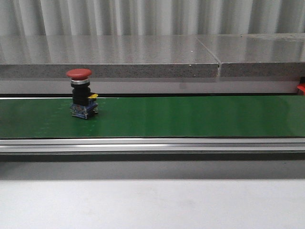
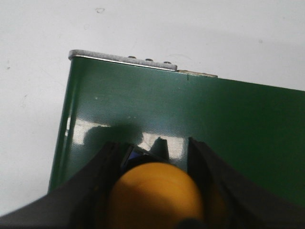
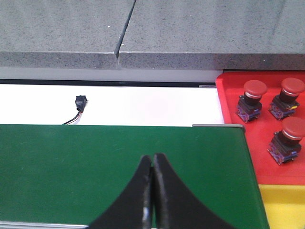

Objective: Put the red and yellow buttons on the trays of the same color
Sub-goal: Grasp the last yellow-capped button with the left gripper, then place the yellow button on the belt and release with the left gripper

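Clearly, a red mushroom-head push button with a black collar and blue contact block [image 1: 82, 93] is seen standing upright on the green conveyor belt [image 1: 190, 117], toward the nine o'clock side of the front view. A yellow dome-capped push button [image 2: 155, 195] is held between the black fingers of the left tool [image 2: 155, 157], which is clamped on its body just under the cap, above the end of the belt. The right tool [image 3: 152, 191] is seen pressed fully closed on nothing, hanging over the belt. Beside it, at about three o'clock in the right wrist view, a red plastic tray [image 3: 228, 102] is seen carrying three red buttons [image 3: 274, 117], with a yellow plastic tray [image 3: 283, 205] touching it along one edge.

The buttons are judged to be rigid, light and top-heavy: a wide smooth cap sits on a narrower stem, so tipping is likely if the cap is pushed sideways. The glossy dome is expected to be slippery and a poor place for a grip. A hold is better taken across the black collar or the squarer contact block, where flat faces can be met by the fingers. Fragility is judged low, although small terminals on the block could be bent by a hard squeeze.
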Tool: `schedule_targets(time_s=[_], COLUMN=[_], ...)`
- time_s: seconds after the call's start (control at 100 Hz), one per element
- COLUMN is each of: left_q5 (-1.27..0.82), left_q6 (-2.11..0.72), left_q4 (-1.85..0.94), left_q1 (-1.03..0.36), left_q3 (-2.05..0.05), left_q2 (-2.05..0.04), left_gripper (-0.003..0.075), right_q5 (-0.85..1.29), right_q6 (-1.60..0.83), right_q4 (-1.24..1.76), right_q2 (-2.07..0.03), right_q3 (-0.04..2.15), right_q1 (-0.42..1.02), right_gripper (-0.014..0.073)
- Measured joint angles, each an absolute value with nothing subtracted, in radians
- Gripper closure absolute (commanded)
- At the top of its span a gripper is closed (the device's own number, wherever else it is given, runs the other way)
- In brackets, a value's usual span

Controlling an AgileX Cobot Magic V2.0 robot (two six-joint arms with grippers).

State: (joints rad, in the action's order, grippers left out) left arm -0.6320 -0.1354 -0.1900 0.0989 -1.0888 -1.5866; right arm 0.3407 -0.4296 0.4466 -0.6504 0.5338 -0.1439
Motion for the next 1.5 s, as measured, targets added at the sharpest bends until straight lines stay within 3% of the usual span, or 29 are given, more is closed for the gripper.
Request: schedule_targets(time_s=[0.12,0.29,0.36,0.59,0.94,1.5], left_q5=[-0.632,-0.641,-0.645,-0.637,-0.626,-0.483], left_q6=[-0.135,-0.135,-0.135,-0.141,-0.148,-0.162], left_q4=[-0.194,-0.199,-0.198,-0.198,-0.192,-0.190], left_q1=[0.099,0.097,0.095,0.055,-0.022,-0.037], left_q3=[-1.087,-1.087,-1.087,-1.087,-1.083,-0.693], left_q2=[-1.600,-1.613,-1.618,-1.586,-1.352,-0.649], left_gripper=[0.0495,0.0106,0.0034,0.0031,0.0031,0.0031], right_q5=[0.341,0.341,0.341,0.341,0.343,0.348], right_q6=[-0.430,-0.430,-0.430,-0.430,-0.430,-0.430], right_q4=[0.447,0.447,0.447,0.447,0.447,0.447], right_q2=[-0.650,-0.650,-0.650,-0.650,-0.650,-0.650], right_q3=[0.534,0.534,0.534,0.534,0.534,0.534], right_q1=[-0.144,-0.144,-0.144,-0.144,-0.144,-0.144], right_gripper=[0.0661,0.0661,0.0661,0.0661,0.0661,0.0661])
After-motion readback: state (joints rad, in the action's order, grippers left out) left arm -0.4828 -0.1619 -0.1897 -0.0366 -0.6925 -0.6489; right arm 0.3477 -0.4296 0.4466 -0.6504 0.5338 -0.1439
